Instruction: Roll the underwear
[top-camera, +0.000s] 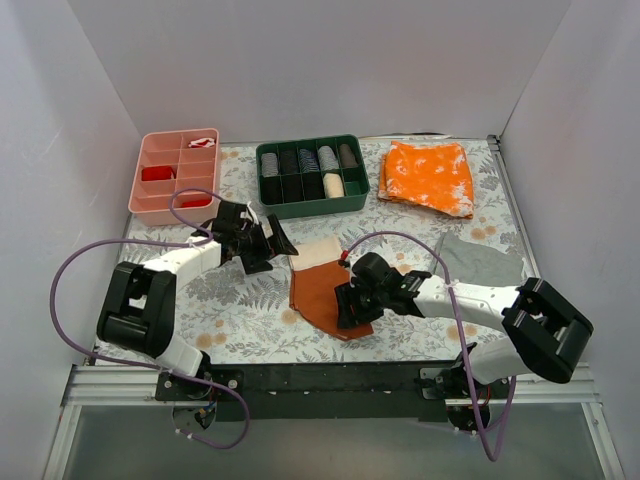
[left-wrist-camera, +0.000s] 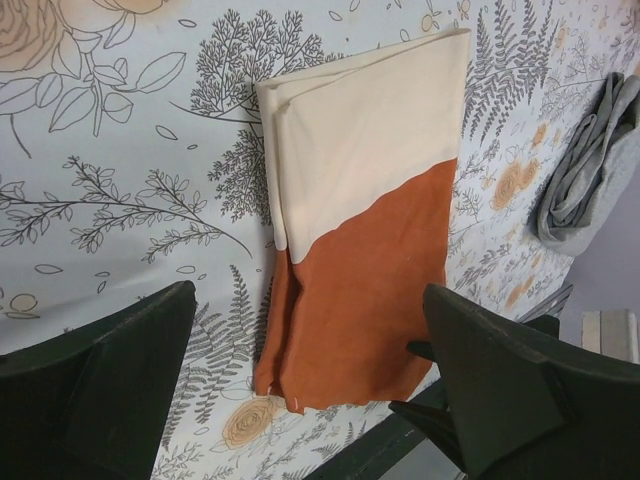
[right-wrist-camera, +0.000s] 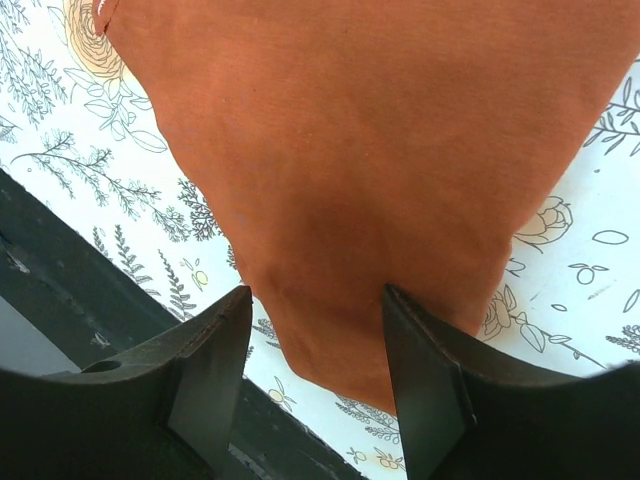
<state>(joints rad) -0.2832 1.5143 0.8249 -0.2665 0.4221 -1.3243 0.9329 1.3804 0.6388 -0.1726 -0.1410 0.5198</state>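
The underwear (top-camera: 318, 288) lies flat on the floral table, rust-brown with its far end folded over to show cream-beige. In the left wrist view (left-wrist-camera: 360, 260) it lies ahead between the spread fingers. My left gripper (top-camera: 275, 243) is open and empty, just left of the cream end. My right gripper (top-camera: 348, 305) is open, right over the rust-brown near corner; in the right wrist view the cloth (right-wrist-camera: 360, 160) fills the space between the two fingers (right-wrist-camera: 215, 360), which do not pinch it.
A pink divided tray (top-camera: 172, 175) and a green divided tray (top-camera: 311, 176) with rolled items stand at the back. A bright orange speckled cloth (top-camera: 428, 176) lies back right. A grey cloth (top-camera: 480, 260) lies right. The black table edge (top-camera: 330, 380) is close in front.
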